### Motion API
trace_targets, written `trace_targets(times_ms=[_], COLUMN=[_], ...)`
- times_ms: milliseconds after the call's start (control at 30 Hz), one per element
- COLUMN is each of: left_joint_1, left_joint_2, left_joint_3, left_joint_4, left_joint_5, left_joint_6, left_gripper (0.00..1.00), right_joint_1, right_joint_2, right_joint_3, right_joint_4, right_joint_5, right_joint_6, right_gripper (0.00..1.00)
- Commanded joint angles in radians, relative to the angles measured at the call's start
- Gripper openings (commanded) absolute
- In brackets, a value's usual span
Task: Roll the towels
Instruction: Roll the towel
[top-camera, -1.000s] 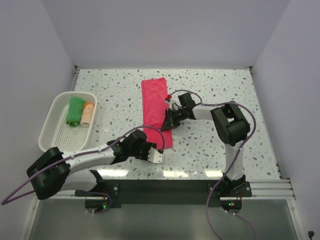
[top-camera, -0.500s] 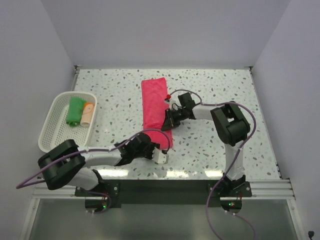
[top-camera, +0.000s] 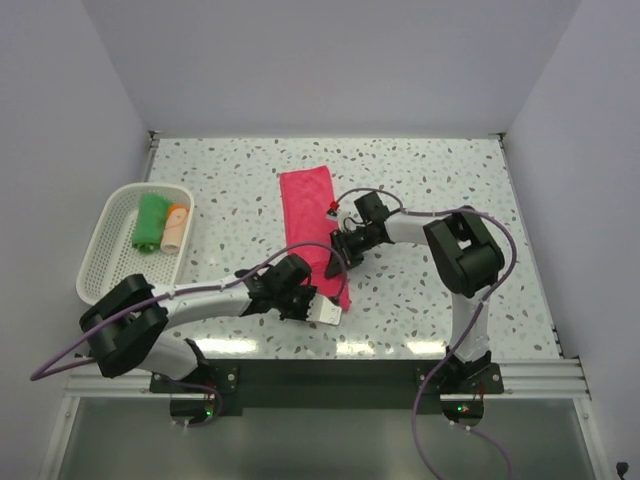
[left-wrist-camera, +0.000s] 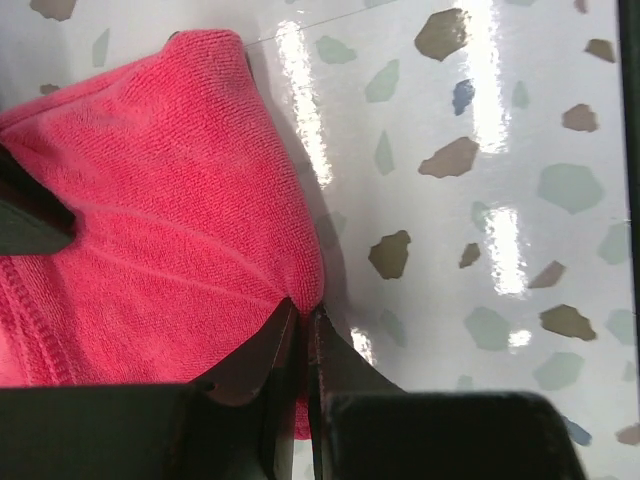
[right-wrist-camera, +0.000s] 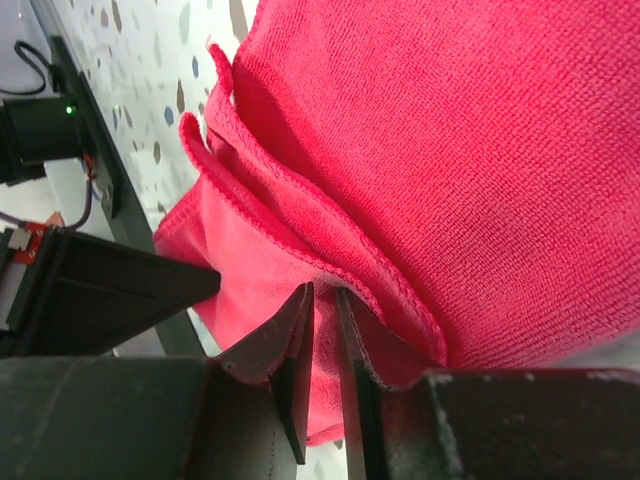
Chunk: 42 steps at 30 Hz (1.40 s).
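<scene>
Since a second ago our left gripper (left-wrist-camera: 300, 325) has closed on the near end of the pink towel (top-camera: 308, 205), mid-table; our right gripper (right-wrist-camera: 322, 300) pinches its right edge. We should roll both sides evenly.

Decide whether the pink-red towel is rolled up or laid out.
Laid out: the pink-red towel lies as a long strip, near end bunched.

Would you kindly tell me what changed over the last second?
The left gripper closed its fingers on the near corner of the pink towel, and the towel slid slightly toward the arm bases. The right gripper kept its pinch on the towel's edge. The basket and its two rolled towels stayed put.
</scene>
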<state>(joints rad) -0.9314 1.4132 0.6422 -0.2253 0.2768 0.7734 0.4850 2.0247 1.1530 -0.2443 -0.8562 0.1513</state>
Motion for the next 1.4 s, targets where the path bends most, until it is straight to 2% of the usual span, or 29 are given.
trace_targets(times_ms=[0, 133, 367, 633, 700, 867, 1000, 1200, 1300, 1367], left_joint_1=[0.040, 0.158, 0.261, 0.377, 0.411, 0.457, 0.470, 0.479, 0.485, 0.491], left_joint_2=[-0.022, 0.006, 0.091, 0.243, 0.291, 0.383, 0.414, 0.454, 0.474, 0.484], left_joint_3=[0.056, 0.126, 0.287, 0.428, 0.462, 0.530, 0.554, 0.567, 0.567, 0.565], left_joint_4=[-0.149, -0.189, -0.255, -0.290, -0.290, -0.284, -0.270, -0.258, -0.249, -0.243], left_joint_5=[0.163, 0.268, 0.383, 0.424, 0.429, 0.446, 0.441, 0.420, 0.415, 0.417], left_joint_6=[-0.069, -0.097, -0.117, -0.108, -0.105, -0.117, -0.112, -0.112, -0.115, -0.118], left_gripper=[0.00, 0.00, 0.00, 0.03, 0.04, 0.07, 0.12, 0.13, 0.14, 0.15], right_joint_1=[-0.002, -0.003, -0.019, -0.092, -0.097, -0.094, -0.086, -0.066, -0.059, -0.051], right_joint_2=[-0.043, -0.086, -0.168, -0.215, -0.216, -0.205, -0.173, -0.098, -0.080, -0.063], right_joint_3=[-0.018, 0.023, 0.120, 0.178, 0.172, 0.128, 0.093, 0.083, 0.067, 0.056], right_joint_4=[-0.136, -0.177, -0.275, -0.320, -0.320, -0.267, -0.188, -0.133, -0.118, -0.110], right_joint_5=[0.046, 0.031, 0.108, 0.125, 0.111, 0.066, 0.046, 0.009, 0.028, 0.061], right_joint_6=[-0.097, -0.130, -0.205, -0.234, -0.236, -0.205, -0.159, -0.094, -0.107, -0.116], right_gripper=[0.22, 0.29, 0.41, 0.52, 0.57, 0.61, 0.62, 0.60, 0.51, 0.42])
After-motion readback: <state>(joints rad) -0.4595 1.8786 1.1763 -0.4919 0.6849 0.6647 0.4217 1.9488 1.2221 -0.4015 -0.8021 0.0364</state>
